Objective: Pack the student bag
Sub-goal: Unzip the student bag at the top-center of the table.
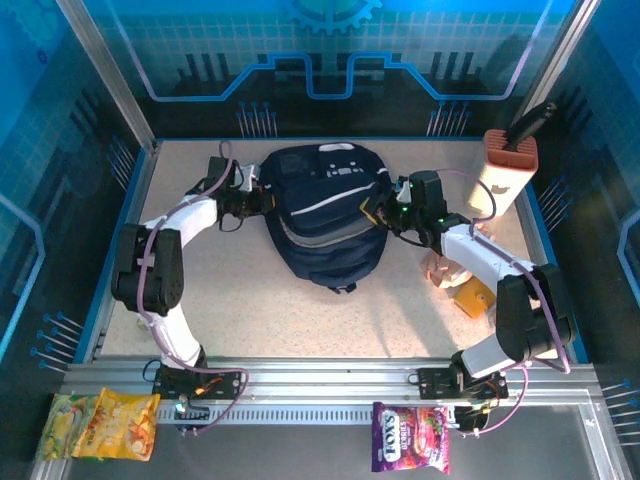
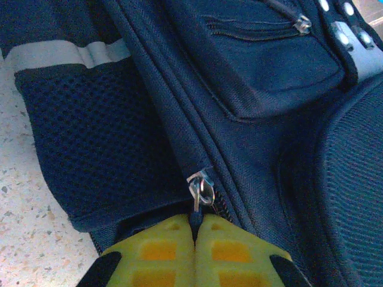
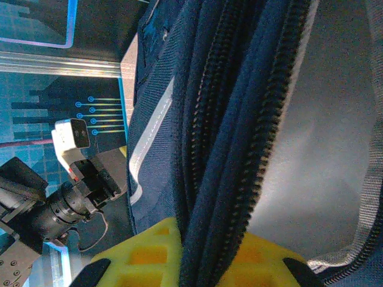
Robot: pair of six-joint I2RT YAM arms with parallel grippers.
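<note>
The top external camera looked down from above and behind, taking in the whole table (image 1: 260,310). Each wrist camera faced forward from just behind its own jaws, very close on the student bag (image 1: 325,215), which all three views shared.

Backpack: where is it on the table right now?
In the top view the backpack lies centre-back on the table, between the left pincer, shut on its zip pull, and the right pincer, shut on its open edge.
</note>
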